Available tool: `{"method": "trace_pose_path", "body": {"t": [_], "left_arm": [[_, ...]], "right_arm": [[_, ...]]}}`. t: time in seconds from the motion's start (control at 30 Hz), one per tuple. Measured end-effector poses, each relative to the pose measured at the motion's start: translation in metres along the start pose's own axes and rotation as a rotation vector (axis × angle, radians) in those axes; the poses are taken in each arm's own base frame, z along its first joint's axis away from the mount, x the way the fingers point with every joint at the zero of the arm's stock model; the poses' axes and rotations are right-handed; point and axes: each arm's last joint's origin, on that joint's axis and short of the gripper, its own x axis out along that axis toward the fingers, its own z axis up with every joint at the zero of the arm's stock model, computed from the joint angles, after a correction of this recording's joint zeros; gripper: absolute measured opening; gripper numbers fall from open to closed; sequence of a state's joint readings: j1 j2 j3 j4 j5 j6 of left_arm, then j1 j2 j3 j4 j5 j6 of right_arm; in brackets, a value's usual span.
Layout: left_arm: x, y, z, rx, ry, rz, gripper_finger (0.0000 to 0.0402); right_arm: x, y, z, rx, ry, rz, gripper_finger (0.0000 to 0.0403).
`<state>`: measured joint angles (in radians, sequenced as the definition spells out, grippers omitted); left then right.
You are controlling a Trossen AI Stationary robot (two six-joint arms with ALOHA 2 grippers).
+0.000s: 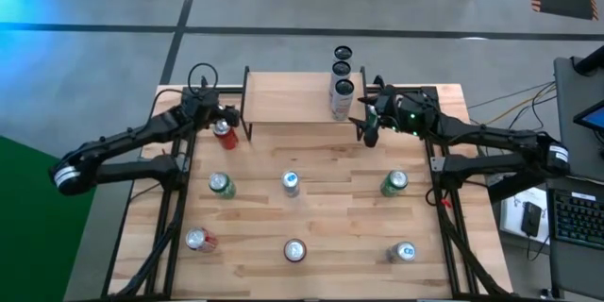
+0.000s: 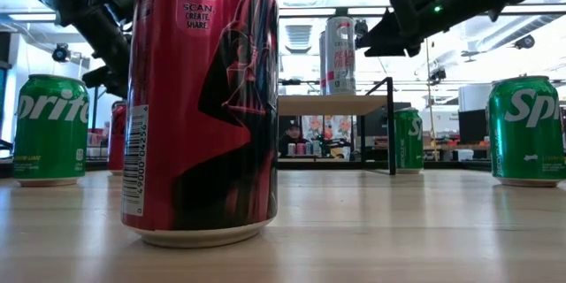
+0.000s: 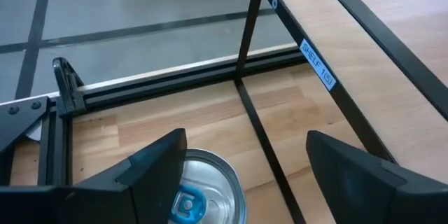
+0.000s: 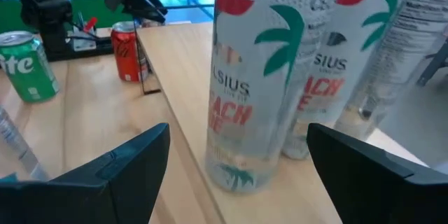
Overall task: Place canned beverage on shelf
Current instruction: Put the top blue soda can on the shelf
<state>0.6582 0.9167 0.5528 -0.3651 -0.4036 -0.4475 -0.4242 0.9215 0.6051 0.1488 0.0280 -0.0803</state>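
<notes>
White tall cans [image 1: 341, 95] stand on the light-wood shelf's [image 1: 288, 97] right end.
Right gripper [image 1: 366, 132] hangs just beside them, fingers spread, holding nothing; left gripper [image 1: 225, 116] straddles a red can [image 1: 224, 133] on the bench [image 1: 330, 222] beside the shelf, fingers apart.

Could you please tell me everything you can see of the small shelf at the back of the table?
The shelf is a low rack with a flat, light-wood rectangular top on thin black metal legs, standing upright at the table's far edge. Three tall white cans stand on its right end; the rest of the top is bare. A small label sits on its frame.
</notes>
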Motion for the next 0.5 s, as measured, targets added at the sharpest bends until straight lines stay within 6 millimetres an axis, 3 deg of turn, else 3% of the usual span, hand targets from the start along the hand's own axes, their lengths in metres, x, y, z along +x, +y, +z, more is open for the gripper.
{"method": "trace_pose_path", "body": {"t": [0.3, 0.5], "left_arm": [[-0.026, -0.002, 0.031, 0.047, 0.041, 0.032, 0.0283], [-0.024, 0.000, 0.024, 0.049, 0.095, 0.078, 0.0284]], "right_arm": [[0.010, -0.019, -0.001, 0.048, -0.002, -0.083, 0.0327], [0.009, -0.026, -0.002, 0.071, 0.001, -0.112, 0.0327]]}}
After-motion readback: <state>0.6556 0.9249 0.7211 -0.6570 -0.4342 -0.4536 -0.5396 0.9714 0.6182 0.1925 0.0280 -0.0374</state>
